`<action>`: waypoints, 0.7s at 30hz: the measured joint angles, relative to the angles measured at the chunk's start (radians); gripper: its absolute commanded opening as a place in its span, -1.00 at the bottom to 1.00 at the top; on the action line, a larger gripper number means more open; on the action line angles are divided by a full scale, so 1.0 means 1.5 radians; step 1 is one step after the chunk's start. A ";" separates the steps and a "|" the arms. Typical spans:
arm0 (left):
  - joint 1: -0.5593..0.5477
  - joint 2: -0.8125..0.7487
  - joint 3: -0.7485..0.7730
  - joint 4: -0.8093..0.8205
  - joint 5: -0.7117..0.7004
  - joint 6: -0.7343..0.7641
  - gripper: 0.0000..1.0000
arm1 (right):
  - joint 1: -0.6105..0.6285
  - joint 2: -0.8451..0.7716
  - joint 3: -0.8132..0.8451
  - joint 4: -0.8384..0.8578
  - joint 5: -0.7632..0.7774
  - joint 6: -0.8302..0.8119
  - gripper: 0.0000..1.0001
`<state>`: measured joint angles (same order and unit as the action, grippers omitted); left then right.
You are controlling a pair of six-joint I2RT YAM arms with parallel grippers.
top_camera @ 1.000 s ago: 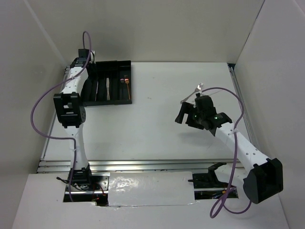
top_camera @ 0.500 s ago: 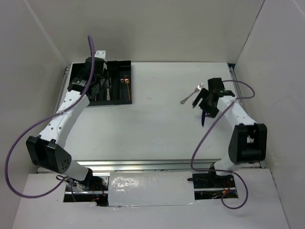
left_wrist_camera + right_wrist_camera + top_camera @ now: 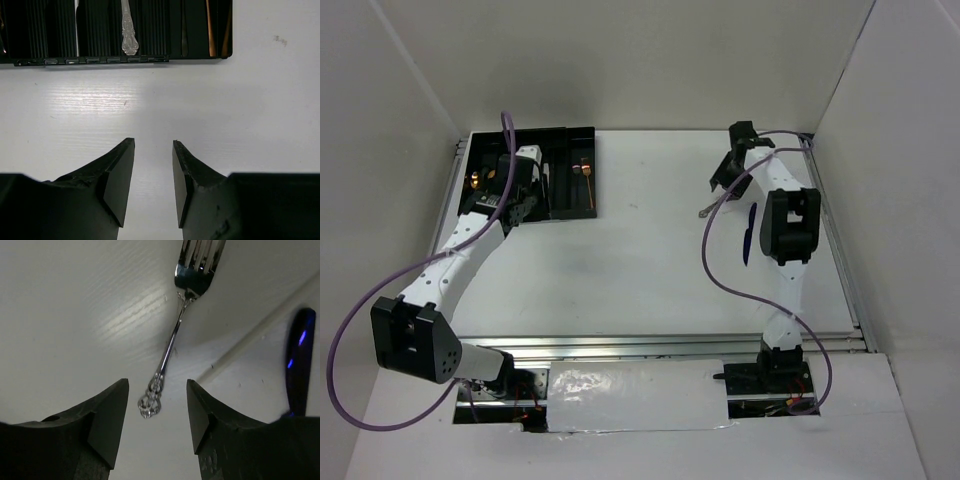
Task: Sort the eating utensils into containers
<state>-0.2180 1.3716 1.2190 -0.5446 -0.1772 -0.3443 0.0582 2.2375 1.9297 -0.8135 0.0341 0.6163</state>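
The black cutlery tray (image 3: 560,145) sits at the back left, with a copper utensil (image 3: 585,170) in its right slot. In the left wrist view, the tray's near edge (image 3: 100,61) shows a silver handle (image 3: 128,30) and copper handles (image 3: 210,25) in its slots. My left gripper (image 3: 517,205) (image 3: 153,142) is open and empty over the table, just in front of the tray. A silver fork (image 3: 710,207) (image 3: 172,340) lies at the back right. My right gripper (image 3: 723,180) (image 3: 156,385) is open, its jaws either side of the fork's ornate handle end. A glossy dark utensil (image 3: 750,232) (image 3: 297,365) lies to the right.
A thin pale stick (image 3: 260,330) lies between the fork and the dark utensil. White walls enclose the table on the left, back and right. A gold glint (image 3: 475,180) shows in the tray's left end. Purple cables loop from both arms.
My right gripper moved back, now over the fork's handle. My left gripper drew back from over the tray to its near edge. Both arms changed pose.
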 measured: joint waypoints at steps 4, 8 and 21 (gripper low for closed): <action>0.000 0.000 0.000 0.008 0.006 0.001 -0.03 | 0.012 0.076 0.050 -0.030 0.016 0.012 0.14; 0.003 0.000 0.000 0.016 0.012 0.002 -0.03 | 0.022 0.100 0.091 -0.057 0.029 0.017 -0.23; 0.041 -0.020 -0.001 0.017 0.035 0.003 -0.03 | 0.038 0.179 0.219 -0.135 0.067 0.019 -0.81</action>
<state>-0.1566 1.3411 1.2175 -0.5194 -0.1242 -0.3397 0.1158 2.5053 2.2585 -1.0161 0.1349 0.6449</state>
